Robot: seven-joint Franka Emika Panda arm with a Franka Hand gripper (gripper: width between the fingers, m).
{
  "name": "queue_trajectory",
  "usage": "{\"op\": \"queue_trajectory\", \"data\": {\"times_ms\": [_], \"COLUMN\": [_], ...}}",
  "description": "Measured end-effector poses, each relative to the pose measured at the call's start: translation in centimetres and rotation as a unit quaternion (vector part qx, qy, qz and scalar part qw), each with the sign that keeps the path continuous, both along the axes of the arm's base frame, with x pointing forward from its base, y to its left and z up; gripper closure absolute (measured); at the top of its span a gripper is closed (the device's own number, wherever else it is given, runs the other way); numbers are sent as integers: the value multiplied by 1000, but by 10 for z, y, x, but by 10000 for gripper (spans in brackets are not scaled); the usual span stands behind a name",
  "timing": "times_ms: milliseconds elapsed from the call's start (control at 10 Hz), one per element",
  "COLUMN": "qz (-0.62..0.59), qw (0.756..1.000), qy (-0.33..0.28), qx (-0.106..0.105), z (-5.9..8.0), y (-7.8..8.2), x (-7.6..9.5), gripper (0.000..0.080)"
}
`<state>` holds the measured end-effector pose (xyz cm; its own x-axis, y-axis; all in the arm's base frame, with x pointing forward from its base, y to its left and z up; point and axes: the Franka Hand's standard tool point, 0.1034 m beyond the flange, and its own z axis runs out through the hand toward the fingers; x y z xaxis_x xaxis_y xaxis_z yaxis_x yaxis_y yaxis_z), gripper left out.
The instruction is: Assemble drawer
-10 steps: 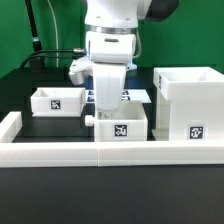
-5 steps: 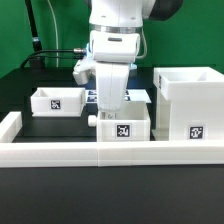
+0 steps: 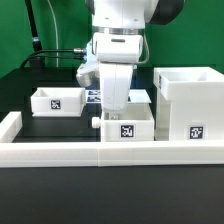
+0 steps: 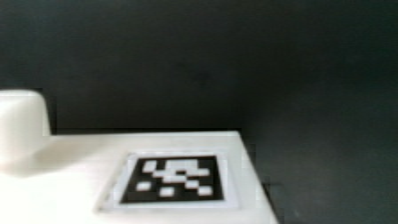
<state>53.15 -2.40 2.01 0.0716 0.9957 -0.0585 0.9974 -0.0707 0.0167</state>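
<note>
The large boxy housing [image 3: 188,104] stands at the exterior view's right, its tag facing front. One small tray [image 3: 57,100] sits at the left. The other small tray [image 3: 127,124] is in the middle, just left of the housing and against the border wall. My gripper [image 3: 119,102] reaches straight down onto this tray's rear part; its fingertips are hidden behind the tray wall, and the tray moves with it. The wrist view shows the tray's white surface [image 4: 71,150] and its tag [image 4: 175,178] very close, with no fingers in sight.
A long low white border wall [image 3: 100,153] runs along the front and turns up at the left end [image 3: 10,125]. The marker board [image 3: 92,96] lies behind the arm. Black tabletop [image 3: 30,125] lies between the left tray and the wall.
My arm has shifted toward the exterior view's right, and the middle tray has slid right with it, closer to the housing. The left tray and the housing have not moved.
</note>
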Motion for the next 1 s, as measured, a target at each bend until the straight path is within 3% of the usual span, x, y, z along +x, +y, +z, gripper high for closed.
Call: {"op": "queue_trajectory", "data": {"times_ms": [500, 1000], "qz": [1, 3], "qw": [1000, 1000], "qy": [-1, -4], "qx": [0, 5], "z": [-1, -3], "y": [2, 22], "x": [1, 6], "gripper": [757, 757]}}
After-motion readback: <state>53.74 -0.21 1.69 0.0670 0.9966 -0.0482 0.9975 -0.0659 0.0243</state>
